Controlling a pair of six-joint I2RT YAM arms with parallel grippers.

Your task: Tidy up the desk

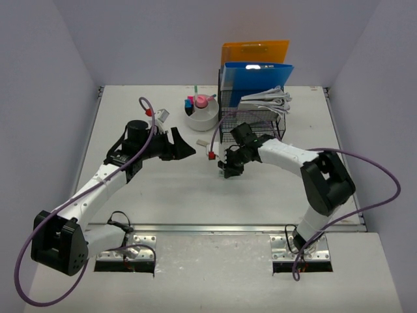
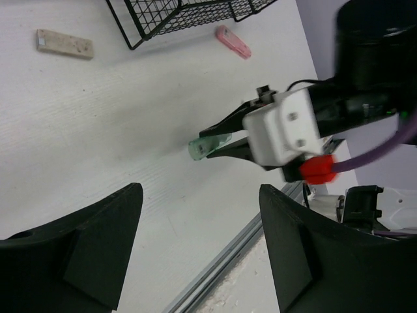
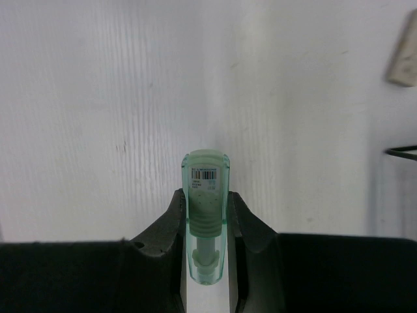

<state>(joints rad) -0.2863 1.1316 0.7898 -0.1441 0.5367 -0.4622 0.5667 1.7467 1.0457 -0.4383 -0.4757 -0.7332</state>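
Gripping a translucent green stick [image 3: 206, 176] with a barcode label, the right gripper [image 3: 206, 197] is seen closed on it at the centre of the top view, over the white desk [image 1: 163, 189]. The left gripper [image 2: 199, 241] is held wide open and empty, centre-left. The desk fills the middle of the frame, its silver rail [image 1: 228, 228] along the lower edge. In the upper centre, a white round cup [image 1: 201, 119] is filled with pink, blue and green items. Beside it, a black wire basket [image 1: 229, 124] is loaded with white pieces [image 1: 267, 101], with a blue folder [image 1: 257, 75] and an orange folder [image 1: 254, 51] upright at its back.
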